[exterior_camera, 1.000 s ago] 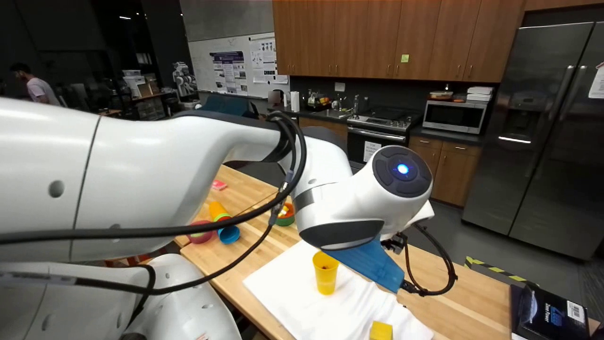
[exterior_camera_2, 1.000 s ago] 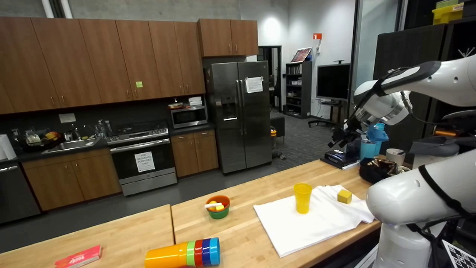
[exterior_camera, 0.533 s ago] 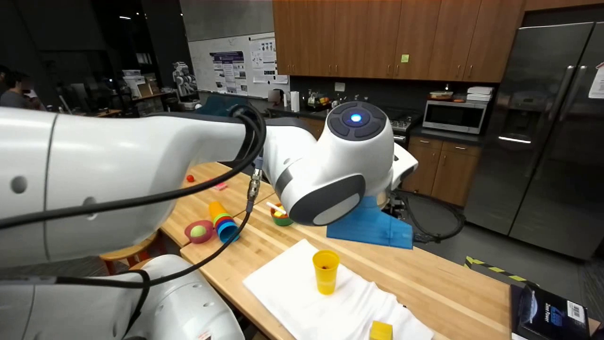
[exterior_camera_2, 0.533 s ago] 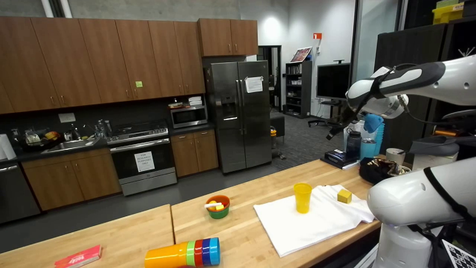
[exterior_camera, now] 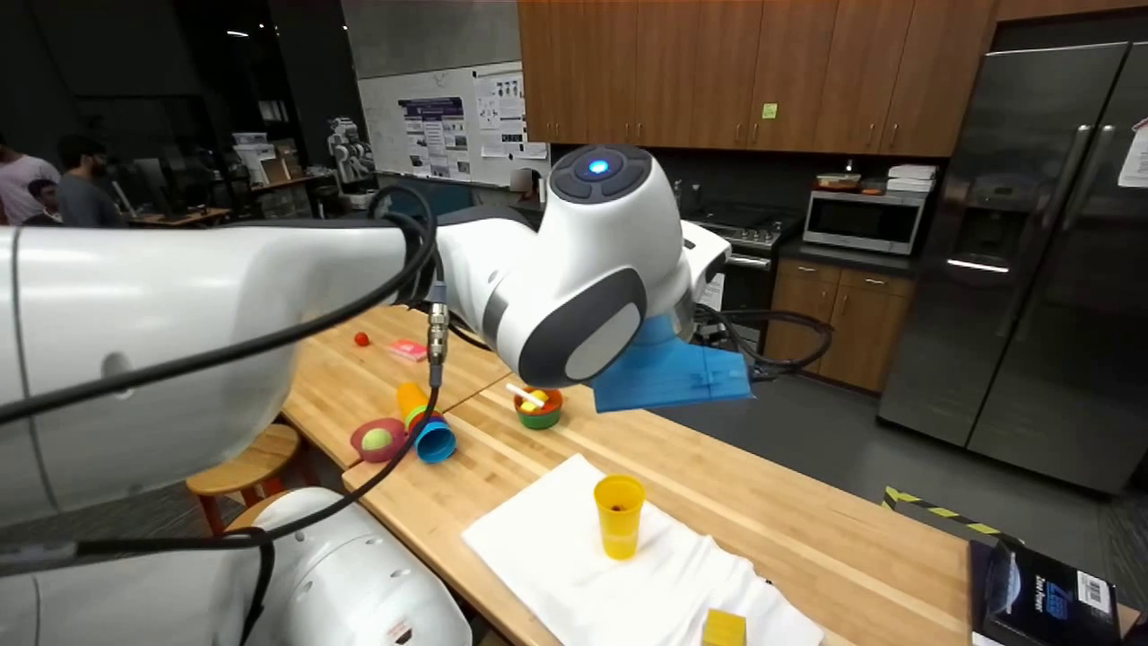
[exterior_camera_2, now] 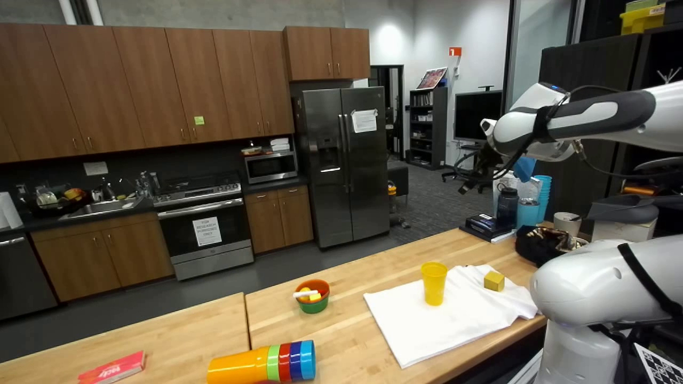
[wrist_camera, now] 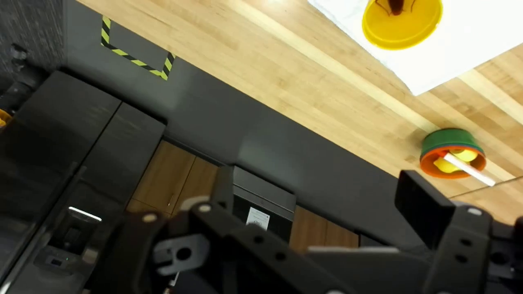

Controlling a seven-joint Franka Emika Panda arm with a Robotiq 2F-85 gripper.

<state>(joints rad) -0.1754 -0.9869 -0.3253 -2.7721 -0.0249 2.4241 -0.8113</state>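
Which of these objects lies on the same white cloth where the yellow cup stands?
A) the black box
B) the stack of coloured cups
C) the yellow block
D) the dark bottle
C: in both exterior views, the yellow block rests on the white cloth, apart from the upright yellow cup.

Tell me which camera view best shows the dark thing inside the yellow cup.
The wrist view: it looks into the yellow cup, where the dark thing shows as a brown, insect-like shape, though the picture's edge cuts it off. The exterior views give less: a small dark spot inside at most, or just the cup without it visible.
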